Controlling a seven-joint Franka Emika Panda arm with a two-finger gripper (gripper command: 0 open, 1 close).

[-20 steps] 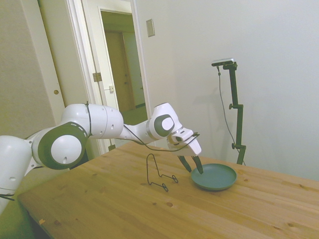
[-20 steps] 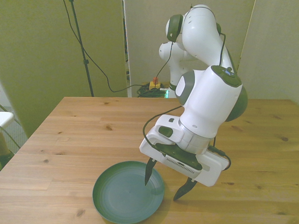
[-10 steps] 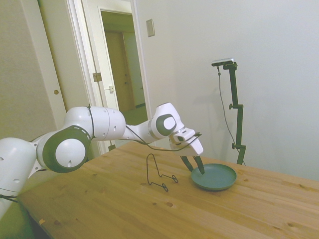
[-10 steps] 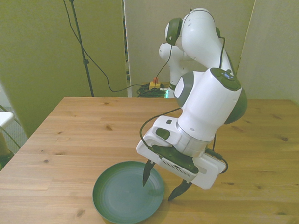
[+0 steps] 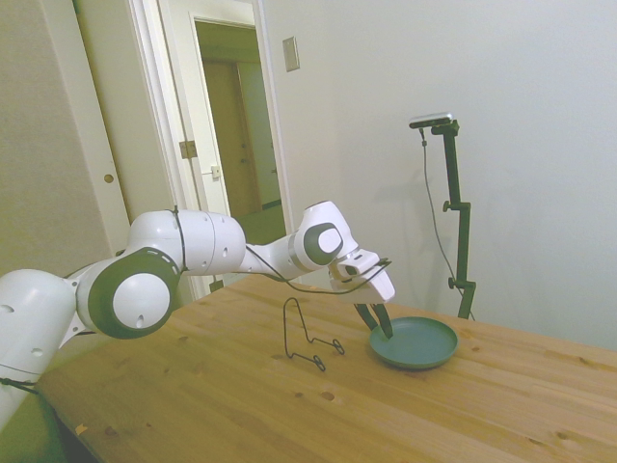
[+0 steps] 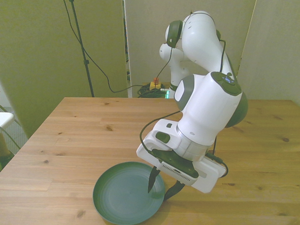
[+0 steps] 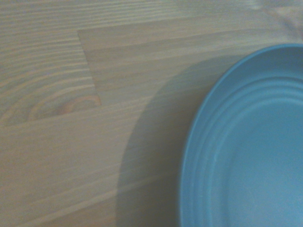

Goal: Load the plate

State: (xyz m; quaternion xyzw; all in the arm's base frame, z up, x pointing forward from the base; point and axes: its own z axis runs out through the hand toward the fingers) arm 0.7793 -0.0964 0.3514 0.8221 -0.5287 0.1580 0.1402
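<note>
I see gripper (image 6: 161, 184) at the plate (image 6: 118, 198) rim, fingers narrowly apart straddling it, wire stand (image 5: 307, 336) near plate

one teal plate (image 5: 415, 343) (image 6: 124, 193) (image 7: 246, 142) lies on one wooden table (image 5: 241, 405) (image 6: 80, 125) (image 7: 71, 118). one thin black wire stand (image 5: 307, 338) stands on the same table. one white arm carries one gripper (image 5: 378, 322) (image 6: 159, 187) with two dark fingers (image 6: 152, 180).
</note>
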